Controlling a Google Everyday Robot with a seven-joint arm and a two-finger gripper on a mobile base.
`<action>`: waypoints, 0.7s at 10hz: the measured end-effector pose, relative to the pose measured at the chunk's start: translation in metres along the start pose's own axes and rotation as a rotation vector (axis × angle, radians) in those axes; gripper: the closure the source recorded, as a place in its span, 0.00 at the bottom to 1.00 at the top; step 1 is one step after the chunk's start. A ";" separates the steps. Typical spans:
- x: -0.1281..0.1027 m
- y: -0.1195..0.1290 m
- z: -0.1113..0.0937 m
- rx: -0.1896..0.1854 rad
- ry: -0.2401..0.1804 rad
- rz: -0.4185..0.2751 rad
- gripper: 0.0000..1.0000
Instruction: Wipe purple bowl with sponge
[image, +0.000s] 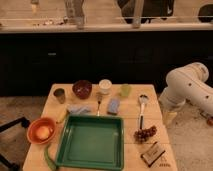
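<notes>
I see the orange bowl (30, 134) at 9 o'clock from the green tray (90, 146), with something pale and round (43, 131) in it. The purple bowl (82, 94) sits at 11 o'clock, near the table's (131, 107) far edge, between a metal cup (59, 95) and a white cup (104, 86). It is small, dark maroon and glossy inside. The blue-grey sponge (114, 105) lies at 1 o'clock, just beyond the tray rim. My gripper (169, 118) hangs at 3 o'clock, off the table's right edge, claw spread, pinching nothing.

The jaws, right of the table (131, 107), are spread open.
</notes>
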 end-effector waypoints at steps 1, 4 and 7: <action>0.000 0.000 0.000 0.000 0.000 0.000 0.20; 0.000 0.000 0.000 0.000 0.000 0.000 0.20; 0.002 -0.001 -0.001 0.000 -0.006 -0.003 0.20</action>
